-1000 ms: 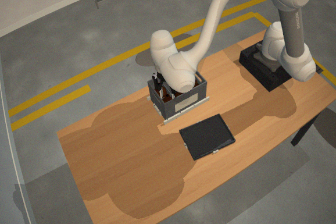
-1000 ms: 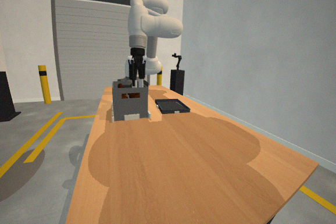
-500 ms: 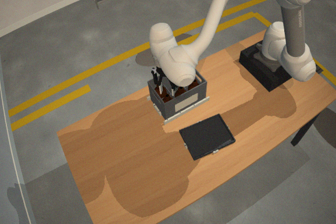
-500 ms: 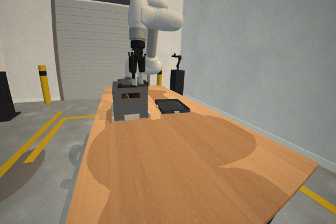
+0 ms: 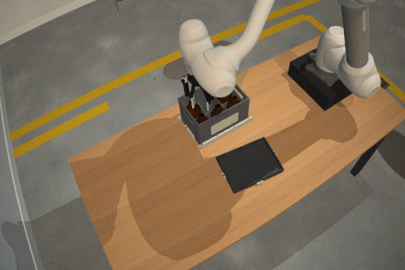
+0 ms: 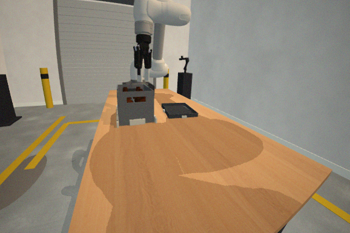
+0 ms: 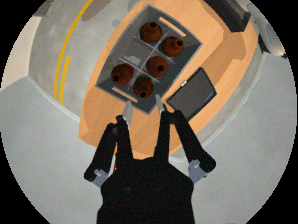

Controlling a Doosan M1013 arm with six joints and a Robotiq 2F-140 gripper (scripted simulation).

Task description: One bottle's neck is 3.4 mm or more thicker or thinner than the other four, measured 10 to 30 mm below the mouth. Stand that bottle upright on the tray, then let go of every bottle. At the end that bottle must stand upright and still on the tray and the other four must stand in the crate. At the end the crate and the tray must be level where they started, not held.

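Note:
A grey crate point(image 5: 216, 116) stands on the wooden table and holds several brown bottles upright in its cells, such as one point(image 5: 193, 109) at its left end and one point(image 5: 232, 99) at its right end. In the wrist view the crate point(image 7: 148, 52) shows the bottle tops from above, one point(image 7: 144, 86) nearest the fingers. My gripper point(image 5: 200, 104) hangs just above the crate's left end, pointing down, partly open with nothing between the fingers; it also shows in the exterior view point(image 6: 142, 76) and the wrist view point(image 7: 144, 106). The black tray point(image 5: 249, 164) lies flat and bare beside the crate.
The arm's black base block point(image 5: 319, 83) sits at the table's far right end. A black pedestal point(image 6: 184, 85) stands beyond the table near the wall. A yellow bollard point(image 6: 46, 86) stands on the floor to the left.

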